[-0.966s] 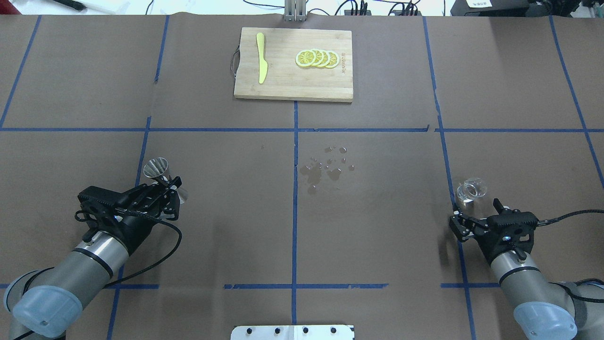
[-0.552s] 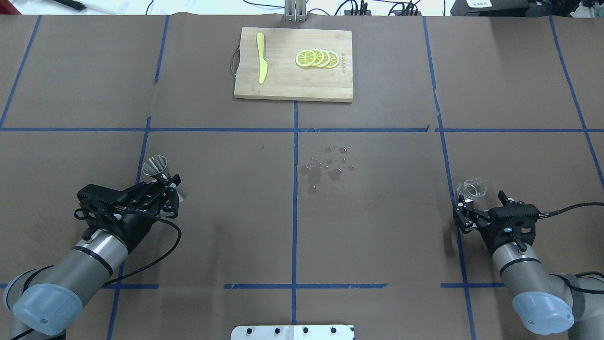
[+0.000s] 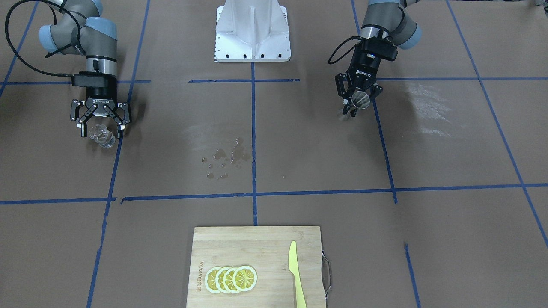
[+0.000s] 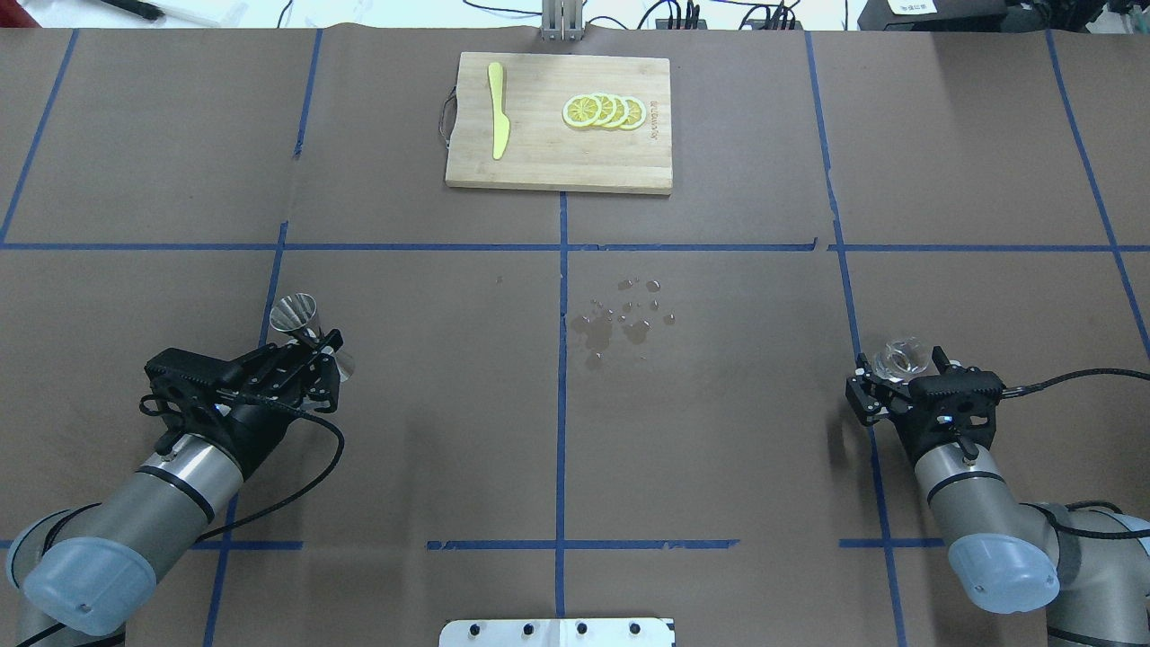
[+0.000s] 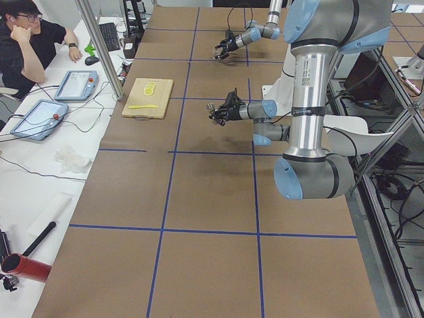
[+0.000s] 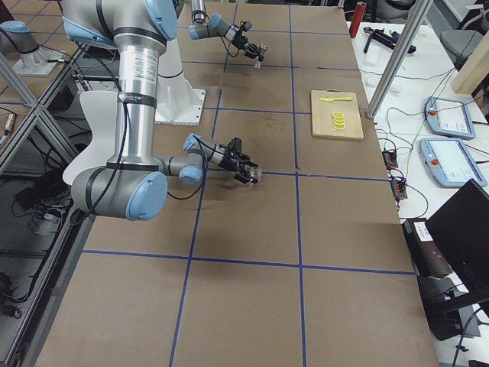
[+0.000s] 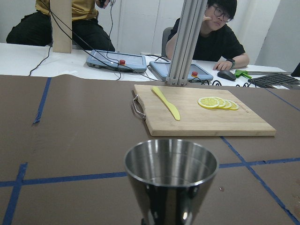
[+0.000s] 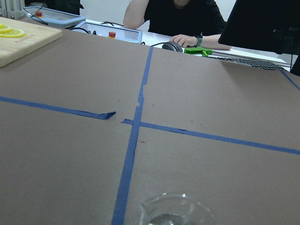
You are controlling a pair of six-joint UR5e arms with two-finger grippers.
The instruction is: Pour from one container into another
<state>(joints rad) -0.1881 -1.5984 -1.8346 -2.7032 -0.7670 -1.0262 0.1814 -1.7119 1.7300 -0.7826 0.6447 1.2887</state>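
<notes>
Fingers of my right gripper (image 3: 102,131) stand spread, 1 either side of the glass cup (image 3: 103,138) on the table (image 4: 719,449), unclamped; my left gripper (image 3: 358,101) is clamped on the jigger (image 7: 171,173) at its waist; I judge the cup light, slick, fragile, best gripped gently mid-wall

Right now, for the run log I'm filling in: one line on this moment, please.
left gripper: shut on jigger | right gripper: open, fingers either side of glass cup | containers: far apart, no pour under way
</notes>
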